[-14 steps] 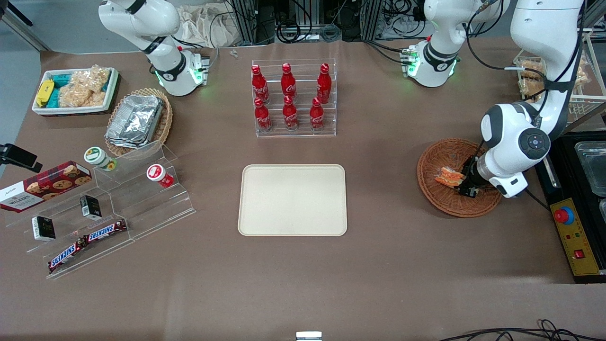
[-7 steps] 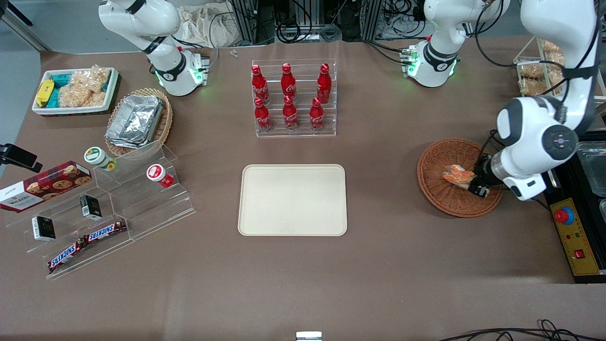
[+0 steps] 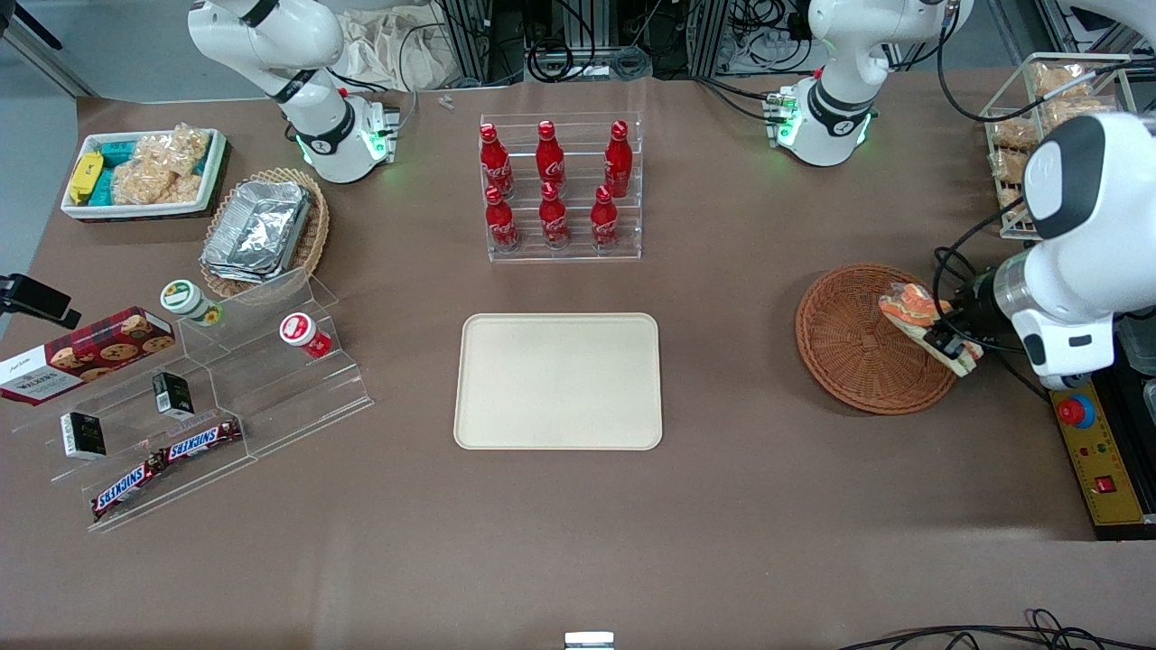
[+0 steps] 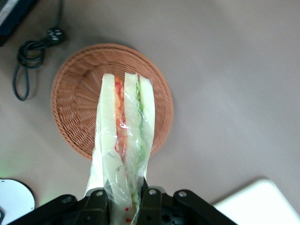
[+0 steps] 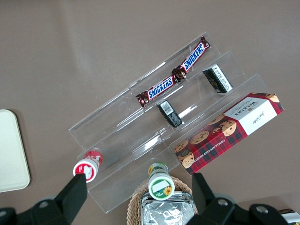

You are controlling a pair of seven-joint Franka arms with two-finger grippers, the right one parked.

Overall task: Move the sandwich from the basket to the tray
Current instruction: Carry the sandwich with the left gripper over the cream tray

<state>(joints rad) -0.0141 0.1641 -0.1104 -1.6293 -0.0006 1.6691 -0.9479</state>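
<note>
Jaws [image 3: 950,343] gripping sandwich [image 3: 912,307] above basket [image 3: 853,348], tray [image 3: 558,380] well apart

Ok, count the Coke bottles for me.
6, all in the clear rack: three in its upper row, three in its lower row. Gripper holds the sandwich above the basket.

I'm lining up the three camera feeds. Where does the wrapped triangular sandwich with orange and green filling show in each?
Front view: the sandwich is held by the left arm's gripper, above the round reddish-brown wicker basket, over its rim toward the working arm's end of the table.
Left wrist view: the sandwich is clamped in the gripper, above the basket.
Right wrist view: not in it.
Shared landmark: the basket.
</note>
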